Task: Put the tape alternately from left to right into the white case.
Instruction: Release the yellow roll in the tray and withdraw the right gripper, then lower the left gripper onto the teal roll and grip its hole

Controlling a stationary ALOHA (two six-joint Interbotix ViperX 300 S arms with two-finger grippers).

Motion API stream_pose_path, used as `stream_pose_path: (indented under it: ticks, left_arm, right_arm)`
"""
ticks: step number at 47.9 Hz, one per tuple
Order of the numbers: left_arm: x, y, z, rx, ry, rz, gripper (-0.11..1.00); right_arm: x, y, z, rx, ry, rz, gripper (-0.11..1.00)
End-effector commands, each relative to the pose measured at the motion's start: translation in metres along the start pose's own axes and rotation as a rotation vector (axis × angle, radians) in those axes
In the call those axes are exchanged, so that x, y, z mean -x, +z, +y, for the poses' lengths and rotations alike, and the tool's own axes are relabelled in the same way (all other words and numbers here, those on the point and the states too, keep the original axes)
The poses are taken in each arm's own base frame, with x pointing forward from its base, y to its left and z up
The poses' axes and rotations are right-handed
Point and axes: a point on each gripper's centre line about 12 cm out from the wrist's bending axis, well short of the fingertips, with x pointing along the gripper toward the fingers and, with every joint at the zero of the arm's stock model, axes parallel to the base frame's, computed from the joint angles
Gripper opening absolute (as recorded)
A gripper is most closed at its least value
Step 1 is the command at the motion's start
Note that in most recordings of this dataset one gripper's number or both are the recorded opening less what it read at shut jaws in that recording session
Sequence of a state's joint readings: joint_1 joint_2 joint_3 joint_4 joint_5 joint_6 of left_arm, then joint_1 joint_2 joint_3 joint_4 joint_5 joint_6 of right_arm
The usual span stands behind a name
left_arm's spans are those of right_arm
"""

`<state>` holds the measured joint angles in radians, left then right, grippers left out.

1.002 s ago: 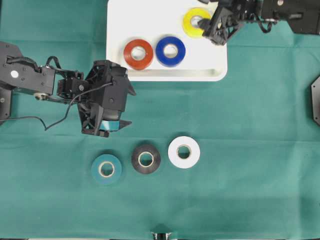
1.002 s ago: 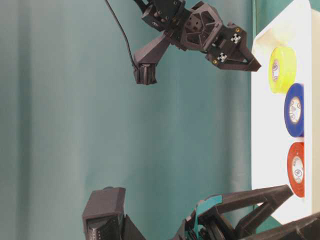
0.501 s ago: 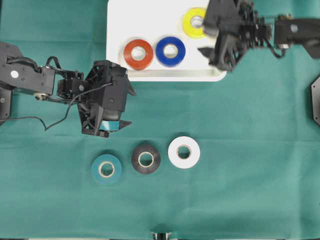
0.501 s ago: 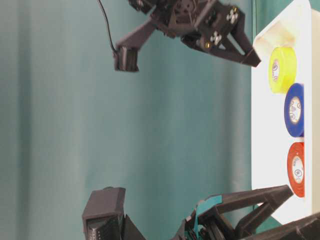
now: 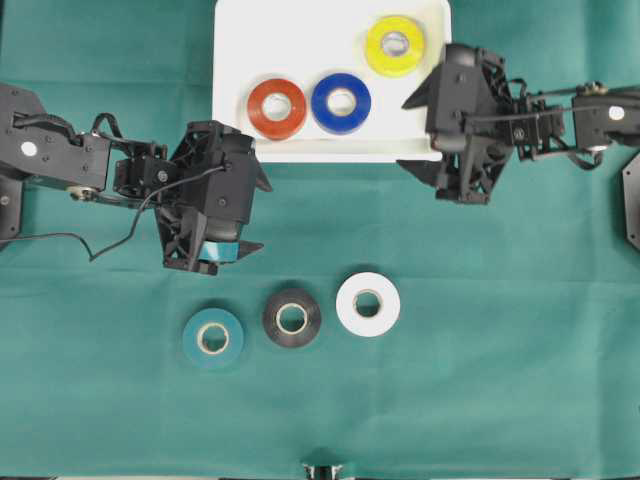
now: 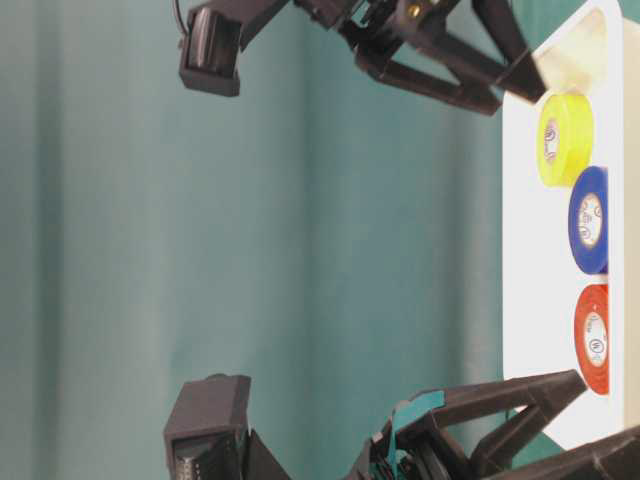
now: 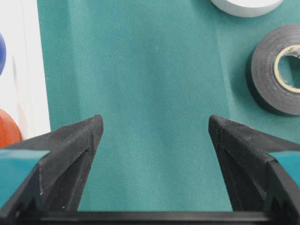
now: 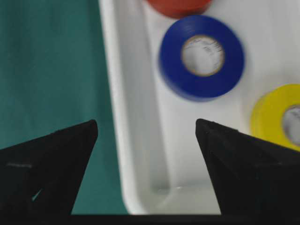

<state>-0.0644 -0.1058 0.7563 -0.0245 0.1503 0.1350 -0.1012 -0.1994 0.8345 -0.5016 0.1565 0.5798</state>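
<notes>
Left gripper (image 5: pixel 258 215): we see its jaws spread wide over bare green cloth (image 5: pixel 480 300) at centre left, holding nothing.
Right gripper (image 5: pixel 415 132): jaws wide apart and empty, hanging across the lower right corner of the white case (image 5: pixel 300 40).
Tape in the case: we count three rolls, orange-red (image 5: pixel 277 108), blue (image 5: pixel 341 102) and yellow (image 5: pixel 394 45), near the top of the overhead frame.
Tape on the cloth: three more in a row at lower centre, teal (image 5: pixel 213 339), black (image 5: pixel 292 318), white (image 5: pixel 368 304).
Wrist views: the left one shows the black roll (image 7: pixel 277 70) at its right edge; the right one, blurred, shows the blue roll (image 8: pixel 202 56) beyond its right-hand finger's tip.
Table-level view: only the three cased rolls, lying flat at the right.
</notes>
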Motion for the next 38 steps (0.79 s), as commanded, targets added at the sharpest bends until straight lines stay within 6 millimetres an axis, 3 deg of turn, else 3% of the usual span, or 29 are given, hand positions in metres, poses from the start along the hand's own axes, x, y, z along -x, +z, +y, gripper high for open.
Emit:
stream_pose_path:
  ticks: [1,21,38]
  left_arm:
    - [0.004,0.010,-0.002,-0.002,-0.002,-0.033,0.93]
    - [0.004,0.010,-0.009,-0.017,-0.016,-0.033,0.93]
    - [0.005,0.007,-0.041,-0.072,-0.082,-0.018,0.93]
  right_arm:
    - [0.007,0.004,0.007,0.015,0.021,-0.028,0.83]
    - [0.011,-0.003,0.017,0.040,0.047,-0.021,0.83]
    - [0.010,-0.004,0.018,0.040,0.047,-0.020,0.83]
